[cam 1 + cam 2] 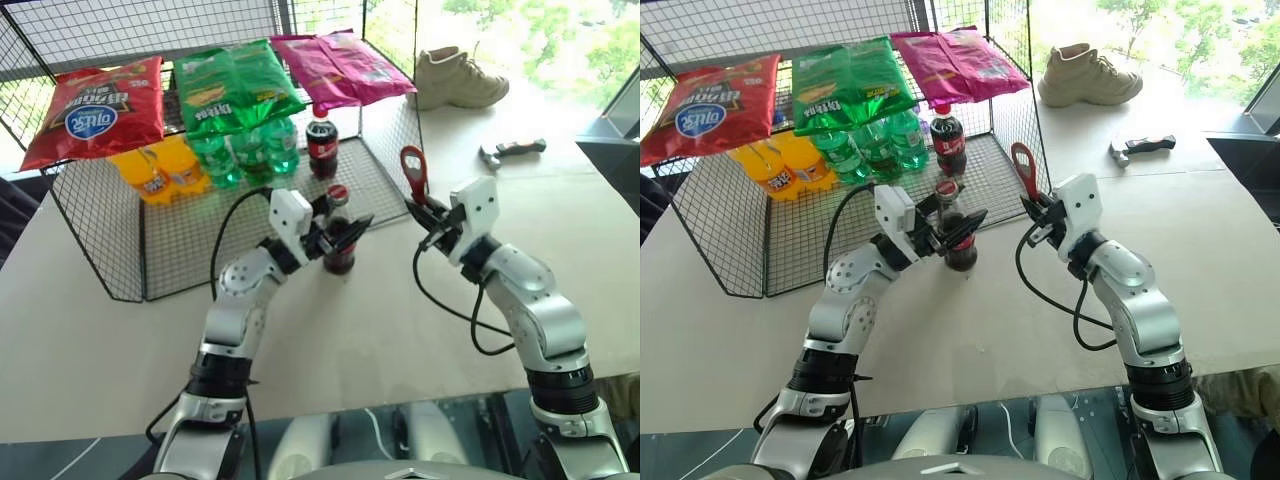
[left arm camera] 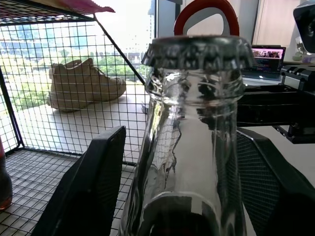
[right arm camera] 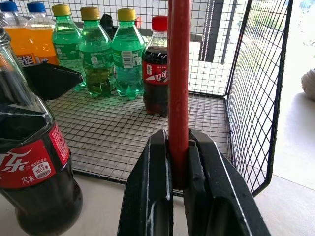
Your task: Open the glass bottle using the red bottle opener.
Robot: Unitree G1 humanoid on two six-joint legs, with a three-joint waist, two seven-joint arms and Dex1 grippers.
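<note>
Counting one glass bottle point(image 1: 339, 240) mid-frame, your left gripper point(image 1: 345, 237) straddling it, grip unclear. Your right gripper point(image 1: 428, 218) clenches one red bottle opener point(image 1: 413, 172); three green bottles point(image 3: 101, 56) behind.

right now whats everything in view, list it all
glass bottle: 1, clear with dark cola, red label, on table before the rack
red bottle opener: 1, red, upright
chip bags: 3, red, green, pink, on rack top
plastic cola bottle: 1, dark, inside rack
green bottles: 3, inside rack
orange bottles: 2, inside rack
wire rack: 1, black
shoe: 1, beige, far table
tool: 1, grey-black, table
left gripper: jaws either side of bottle
right gripper: jaws shut on opener
</note>
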